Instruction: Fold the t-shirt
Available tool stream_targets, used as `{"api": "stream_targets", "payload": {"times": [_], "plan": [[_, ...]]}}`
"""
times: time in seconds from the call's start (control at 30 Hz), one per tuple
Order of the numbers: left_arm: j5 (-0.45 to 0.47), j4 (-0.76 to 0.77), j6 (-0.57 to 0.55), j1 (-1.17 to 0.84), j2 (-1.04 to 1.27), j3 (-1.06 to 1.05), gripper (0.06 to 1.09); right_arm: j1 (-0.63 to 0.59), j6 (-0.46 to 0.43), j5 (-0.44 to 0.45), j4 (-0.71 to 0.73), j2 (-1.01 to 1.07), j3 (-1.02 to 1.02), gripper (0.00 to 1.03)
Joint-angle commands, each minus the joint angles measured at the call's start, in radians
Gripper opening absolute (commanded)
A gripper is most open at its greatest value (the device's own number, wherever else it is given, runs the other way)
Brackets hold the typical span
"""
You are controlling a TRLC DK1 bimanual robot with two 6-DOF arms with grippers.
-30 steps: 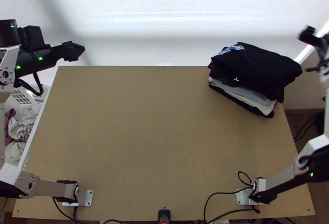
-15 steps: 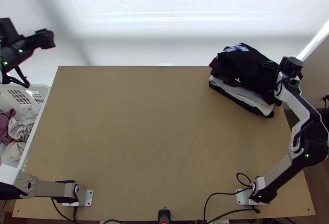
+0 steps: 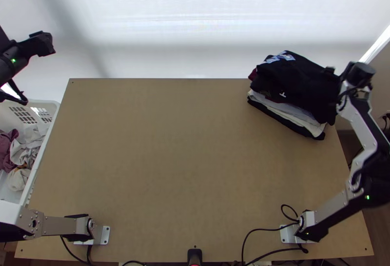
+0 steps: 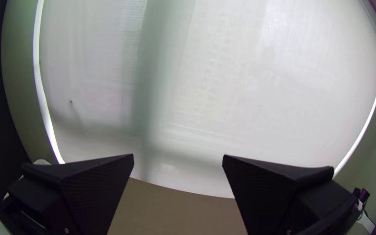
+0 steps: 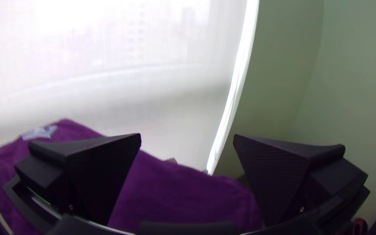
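In the top view a stack of folded clothes point(image 3: 292, 95) lies at the table's far right corner, a black garment with a light blue and white print on top. My right gripper point(image 3: 336, 73) is over the right side of that stack. In the right wrist view my right gripper point(image 5: 187, 141) stands open, and the top garment point(image 5: 175, 196) shows purple behind its fingers. My left gripper point(image 3: 48, 44) is beyond the table's far left corner. The left wrist view shows my left gripper point(image 4: 178, 161) open with nothing between its fingers.
A white laundry basket point(image 3: 54, 107) with crumpled maroon, grey and cream clothes stands beside the table's left edge. Bare tabletop point(image 3: 170, 153) stretches between the arm bases and the stack. Black cables point(image 3: 246, 236) run along the near edge. A white blind point(image 3: 195, 22) hangs behind.
My left gripper has moved left, away from the table's far corner. The right arm swung in from the right edge over the stack, then shifted slightly back to the right.
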Motion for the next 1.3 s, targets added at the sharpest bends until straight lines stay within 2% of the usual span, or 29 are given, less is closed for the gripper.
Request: {"api": "stream_targets", "payload": {"times": [0.0,0.3,0.53,0.73,0.83,1.07,1.27], "plan": [[-0.007,0.040,-0.003,0.016,-0.044,-0.019,1.05,0.028,0.014,0.012,0.002,-0.161,0.071,0.99],[-0.007,0.298,0.020,0.021,-0.243,-0.362,1.05,0.142,0.014,-0.040,-0.041,-0.417,0.146,0.99],[-0.007,0.483,0.023,0.048,-0.427,-0.661,1.05,0.235,0.014,-0.051,-0.084,-0.621,0.080,0.99],[-0.022,0.611,0.028,0.048,-0.601,-0.928,1.05,0.363,-0.023,-0.068,-0.092,-0.891,-0.179,0.99],[-0.057,0.707,0.048,0.045,-0.711,-1.083,1.05,0.459,-0.010,-0.066,-0.119,-1.017,-0.333,0.99],[-0.128,0.773,0.092,0.045,-0.932,-1.361,1.05,0.614,0.025,0.017,-0.133,-1.270,-0.659,0.99],[-0.134,0.802,0.117,0.038,-1.105,-1.562,1.05,0.631,0.040,0.033,-0.151,-1.379,-0.834,0.99]]}}
